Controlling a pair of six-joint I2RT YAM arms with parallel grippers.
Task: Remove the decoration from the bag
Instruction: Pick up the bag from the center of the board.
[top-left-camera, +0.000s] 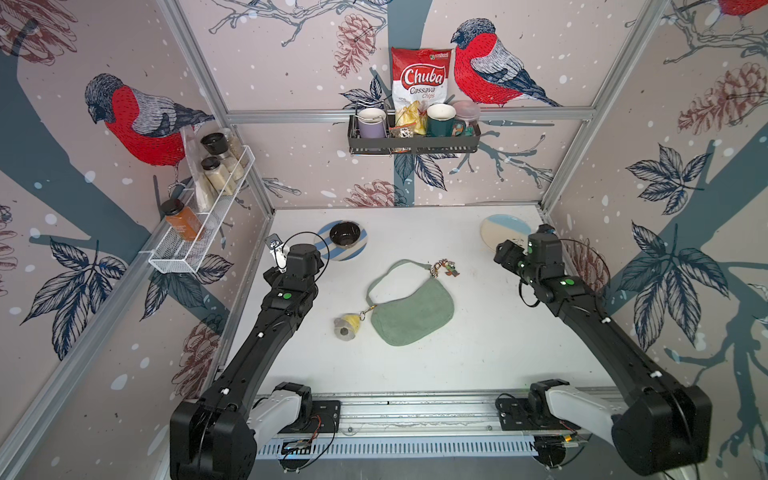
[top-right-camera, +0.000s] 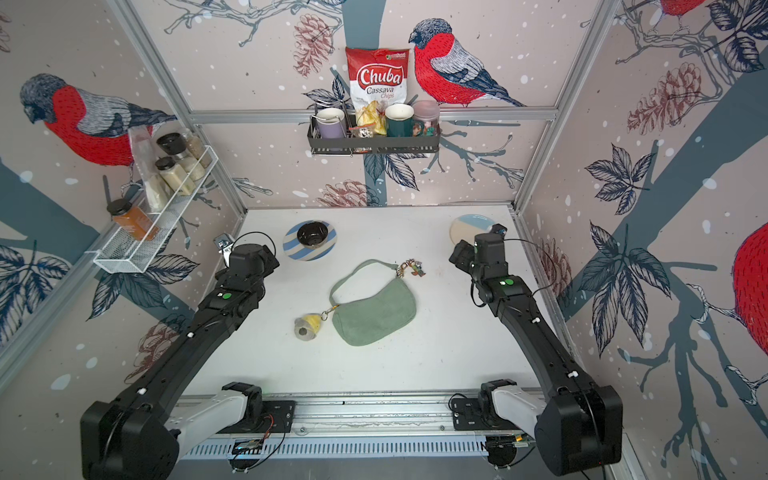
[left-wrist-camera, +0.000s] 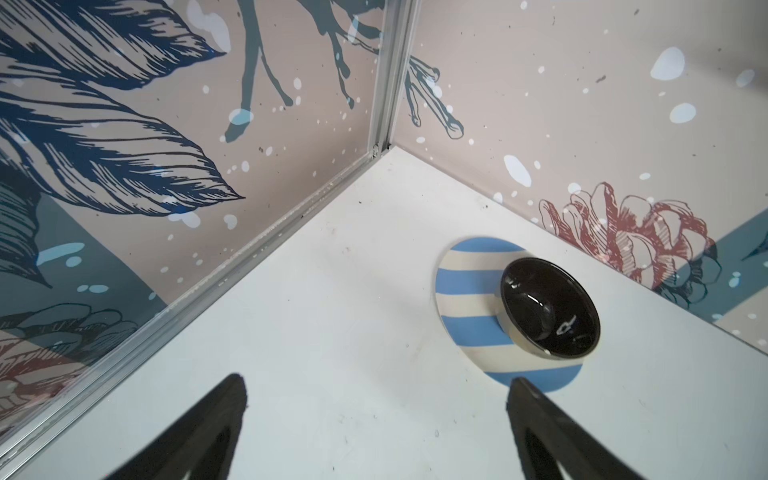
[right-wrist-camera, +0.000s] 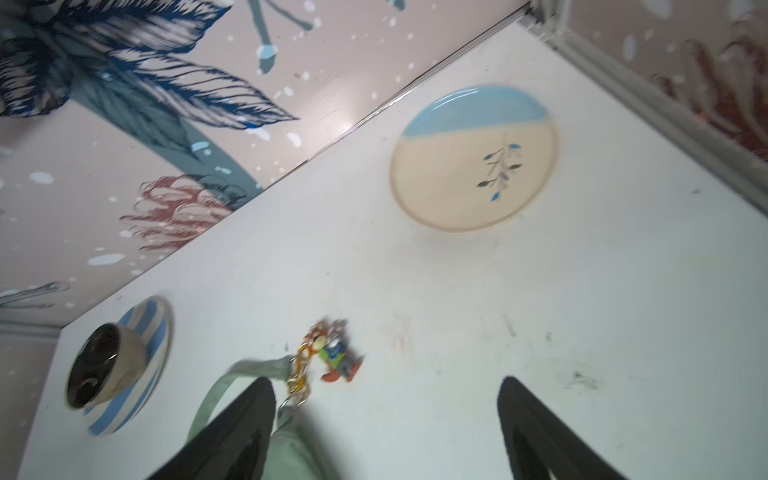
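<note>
Bag (top-left-camera: 411, 318), sage green, lies flat mid-worktop (top-left-camera: 478, 357) between my two arms, touched by neither. I see a yellow-and-grey charm (top-left-camera: 347, 326) clipped at its nearer end and a colourful figure charm (right-wrist-camera: 338, 357) on a chain at the far end. My left fingers (left-wrist-camera: 208, 428) stand wide apart, holding nothing, near a striped plate (left-wrist-camera: 461, 282) carrying a black bowl (left-wrist-camera: 548, 307). My right fingers (right-wrist-camera: 536, 428) are likewise spread and empty. On the back-wall rack (top-left-camera: 411, 145), a packet (top-left-camera: 419, 81) reads "Chuba Cassava Chips".
</note>
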